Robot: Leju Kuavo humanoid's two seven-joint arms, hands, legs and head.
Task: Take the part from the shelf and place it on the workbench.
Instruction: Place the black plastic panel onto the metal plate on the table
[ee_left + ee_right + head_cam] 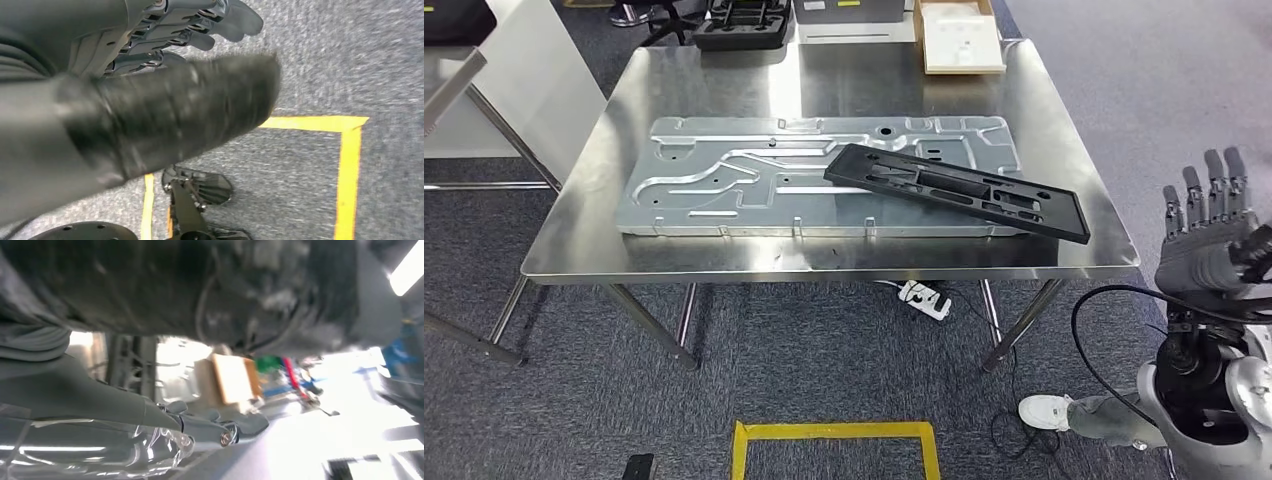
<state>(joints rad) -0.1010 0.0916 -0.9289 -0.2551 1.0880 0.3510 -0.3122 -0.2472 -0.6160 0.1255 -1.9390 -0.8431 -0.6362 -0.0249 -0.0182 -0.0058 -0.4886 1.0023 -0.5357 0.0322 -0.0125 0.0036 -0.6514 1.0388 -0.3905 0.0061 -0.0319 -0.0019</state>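
Note:
A long black plastic part [959, 190] lies slanted on the steel workbench [574, 250], resting across the right half of a large grey metal panel [724, 185]. My right hand [1209, 225] is raised beside the bench's right edge, fingers straight and spread, holding nothing. My left hand [165, 65] hangs over the carpet with its fingers [220, 25] stretched out and nothing in them; its thick thumb crosses the left wrist view. The right wrist view is blurred, with my right hand [125, 415] against a bright room.
A black moulded tray [744, 25] and a cardboard box with a white sheet [959, 40] sit at the bench's far edge. A steel table frame [504, 90] stands at the left. Yellow floor tape [834, 440] and a power strip [924, 298] lie on the carpet.

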